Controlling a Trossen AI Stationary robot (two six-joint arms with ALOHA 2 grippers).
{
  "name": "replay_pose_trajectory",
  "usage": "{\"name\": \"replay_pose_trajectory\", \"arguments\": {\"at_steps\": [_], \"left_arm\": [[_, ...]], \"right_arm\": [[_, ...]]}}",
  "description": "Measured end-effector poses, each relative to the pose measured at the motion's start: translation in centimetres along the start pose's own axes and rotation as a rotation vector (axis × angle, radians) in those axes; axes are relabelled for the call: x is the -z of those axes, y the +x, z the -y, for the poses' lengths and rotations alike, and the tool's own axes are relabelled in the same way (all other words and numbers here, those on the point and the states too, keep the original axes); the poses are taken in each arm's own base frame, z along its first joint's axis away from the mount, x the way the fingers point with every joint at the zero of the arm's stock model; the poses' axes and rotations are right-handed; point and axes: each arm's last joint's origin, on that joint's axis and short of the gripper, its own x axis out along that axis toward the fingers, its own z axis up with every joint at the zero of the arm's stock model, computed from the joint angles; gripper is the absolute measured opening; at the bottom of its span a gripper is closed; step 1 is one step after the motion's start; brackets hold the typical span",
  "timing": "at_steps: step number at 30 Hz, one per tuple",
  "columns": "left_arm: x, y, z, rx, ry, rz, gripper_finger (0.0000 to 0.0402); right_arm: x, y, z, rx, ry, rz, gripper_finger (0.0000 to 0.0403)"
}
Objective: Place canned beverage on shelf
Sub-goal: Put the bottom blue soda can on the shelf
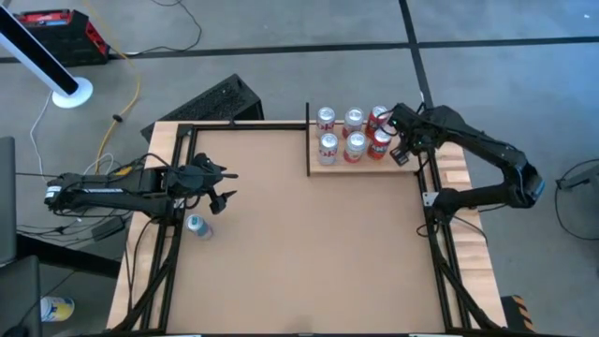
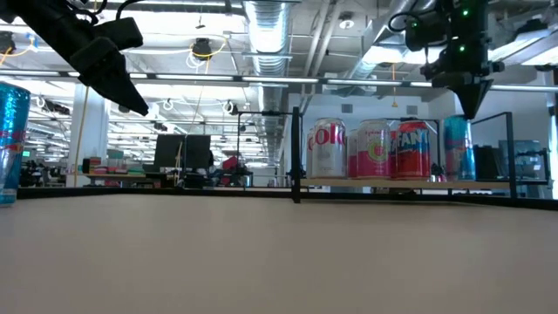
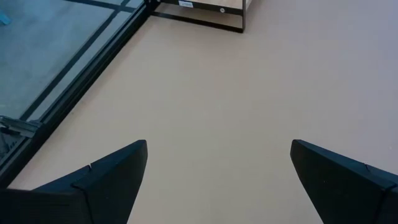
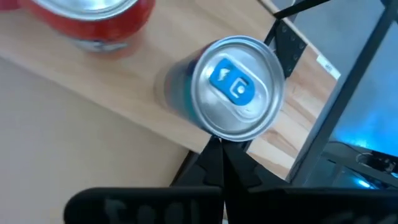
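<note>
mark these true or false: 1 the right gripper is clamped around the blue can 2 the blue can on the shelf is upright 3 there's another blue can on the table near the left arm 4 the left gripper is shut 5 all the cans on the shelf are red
1. False. The right gripper is shut and empty, above the blue can, which stands free on the shelf.
2. True. Its silver top with the blue tab faces up in the right wrist view.
3. True. A second blue can stands on the table, close to the left gripper.
4. False. Its fingers are spread wide, with nothing between them.
5. False. The shelf holds silver-white cans, red cans and the blue can.
</note>
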Motion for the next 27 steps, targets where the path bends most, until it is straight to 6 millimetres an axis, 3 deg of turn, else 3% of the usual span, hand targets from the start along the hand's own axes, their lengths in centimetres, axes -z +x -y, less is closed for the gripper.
{"name": "replay_pose_trajectory", "arguments": {"at_steps": [11,20,27], "left_arm": [[0.0,0.0,0.0,0.001,0.000,-0.001,0.0382],[0.0,0.0,0.0,0.002,0.000,-0.001,0.0382],[0.0,0.0,0.0,0.002,0.000,-0.001,0.0382]], "right_arm": [[-0.6,0.4,1.0,0.017,0.035,0.020,0.0017],[-0.3,-0.2,-0.6,-0.059,-0.036,0.036,0.0017],[-0.9,0.0,-0.6,-0.046,-0.007,0.075,0.0018]]}}
